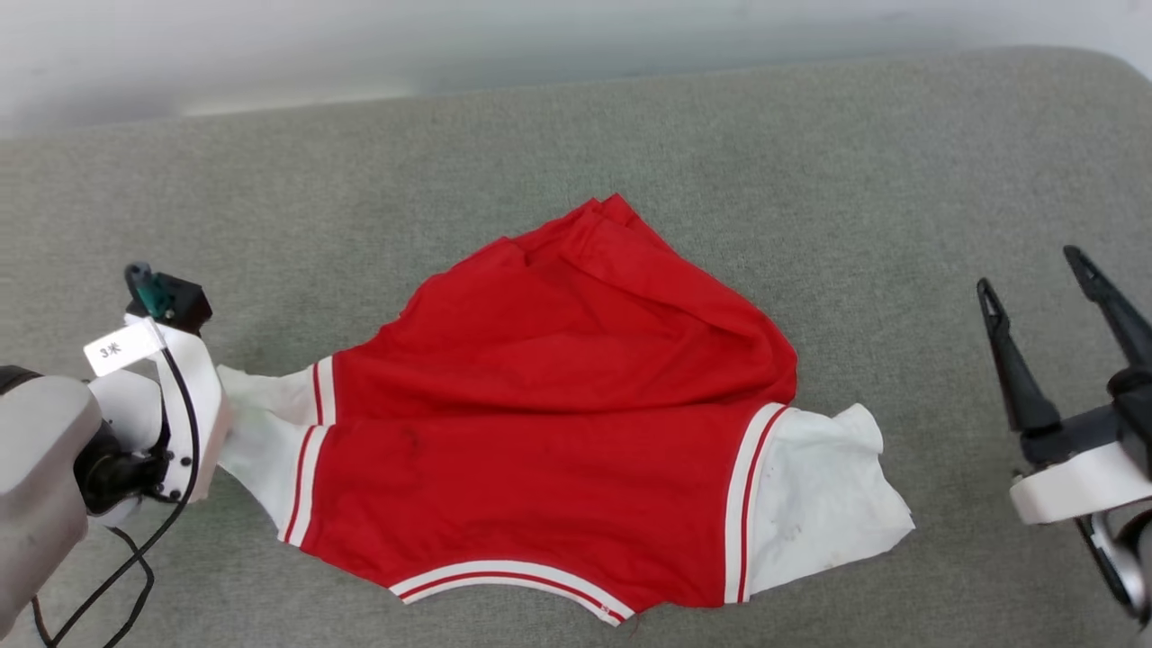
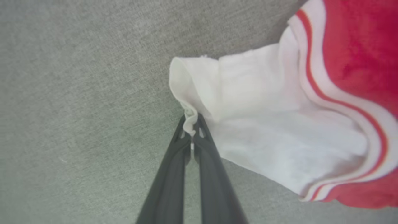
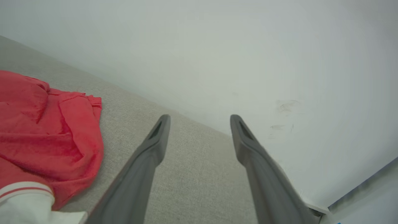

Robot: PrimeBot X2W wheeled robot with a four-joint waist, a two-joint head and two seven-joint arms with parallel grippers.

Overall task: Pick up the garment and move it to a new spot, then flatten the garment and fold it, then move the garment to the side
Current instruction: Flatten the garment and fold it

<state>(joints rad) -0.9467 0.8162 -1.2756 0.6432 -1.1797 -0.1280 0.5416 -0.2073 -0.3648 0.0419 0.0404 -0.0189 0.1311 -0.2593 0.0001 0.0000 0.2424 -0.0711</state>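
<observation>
Where it lies plain red side up on the grey fabric surface (image 1: pixel 810 135), the garment (image 1: pixel 558 432) sits mid-surface, rumpled at the far end; collar trim nearest the robot. Left gripper (image 2: pixel 191 123): fingers (image 2: pixel 169 183) pressed together, pinching the edge of a white sleeve (image 2: pixel 264 124); right gripper (image 1: pixel 1033 274): fingers spread, holding nothing, clear of the garment on its right.

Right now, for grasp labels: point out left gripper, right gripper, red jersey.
left gripper (image 2: pixel 192 126): left wrist view, between shut fingertips.
right gripper (image 3: pixel 200 119): right wrist view, between open fingertips.
red jersey (image 1: pixel 540 387): head view, body.
</observation>
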